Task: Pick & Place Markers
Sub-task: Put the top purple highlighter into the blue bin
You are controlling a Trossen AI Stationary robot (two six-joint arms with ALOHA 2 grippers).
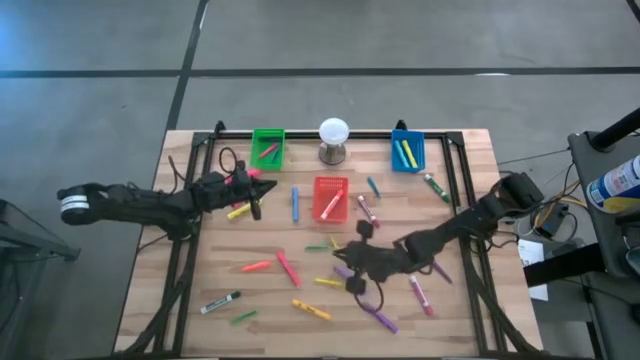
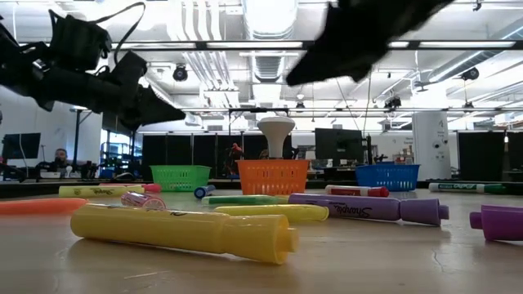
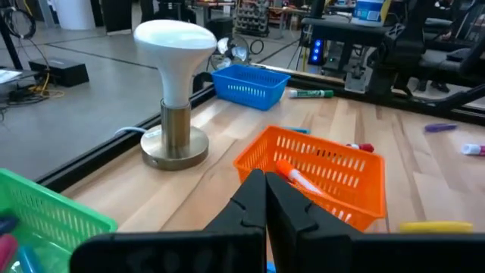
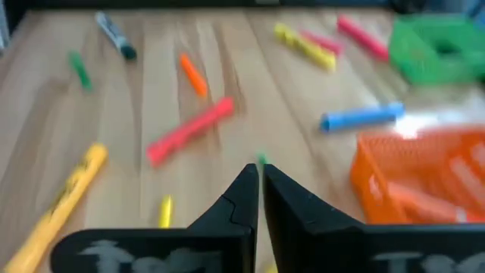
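Note:
Markers in many colours lie scattered flat on the wooden table (image 1: 470,320), among them a yellow one (image 1: 238,211), a blue one (image 1: 295,203), a pink one (image 1: 287,266) and a white-and-black one (image 1: 220,301). More lie in the green bin (image 1: 268,148), the red bin (image 1: 330,197) and the blue bin (image 1: 406,150). My left gripper (image 1: 256,203) (image 3: 265,193) is shut on nothing and hovers above the table between the green and red bins. My right gripper (image 1: 338,256) (image 4: 258,182) is also shut, well above the table's middle, beside a green marker (image 1: 318,247).
A white ball on a grey stand (image 1: 333,138) rises between the green and blue bins at the far edge. A dark rail frame (image 1: 465,180) borders the table. Purple and yellow markers (image 2: 184,230) crowd the near middle. Bare wood shows at the near left corner.

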